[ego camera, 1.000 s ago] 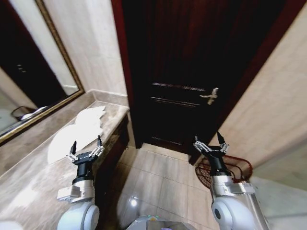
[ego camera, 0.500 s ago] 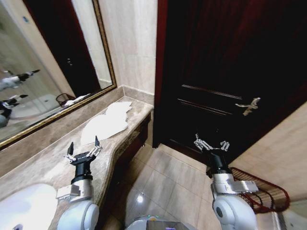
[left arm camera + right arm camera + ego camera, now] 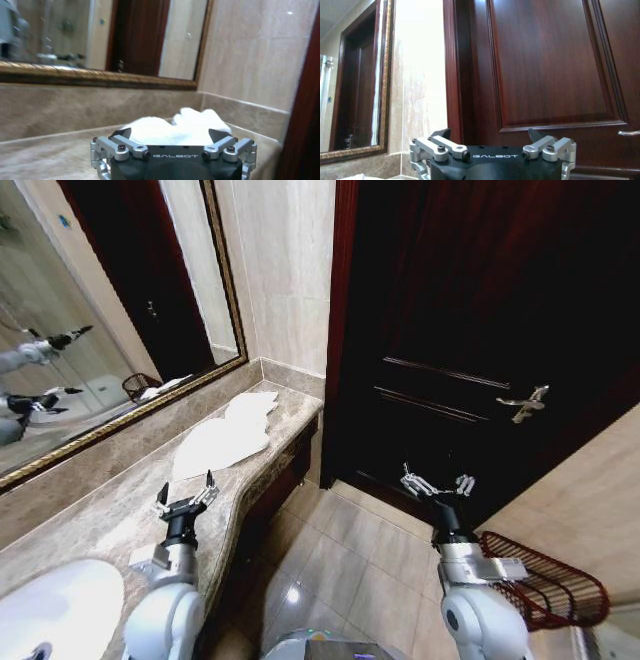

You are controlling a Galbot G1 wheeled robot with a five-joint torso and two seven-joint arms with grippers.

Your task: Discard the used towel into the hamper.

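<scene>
1. The white, crumpled towel is lying on the veined marble counter, below the gilt-framed mirror.
2. The left gripper is hovering behind it, fingers spread, empty.
3. The right gripper is facing the dark panelled door, fingers parted.
4. The rounded red-brown wire hamper is sitting on the glossy tiled floor at right.

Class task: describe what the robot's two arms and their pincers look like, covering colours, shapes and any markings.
Both arms have rounded silver-grey shells narrowing to black wrists. The left pincer and right pincer each carry two silver metal linkages with visible bolts, ending in dark pointed tips. In the wrist views the black body of each pincer bears the word GALBOT in pale letters.
</scene>
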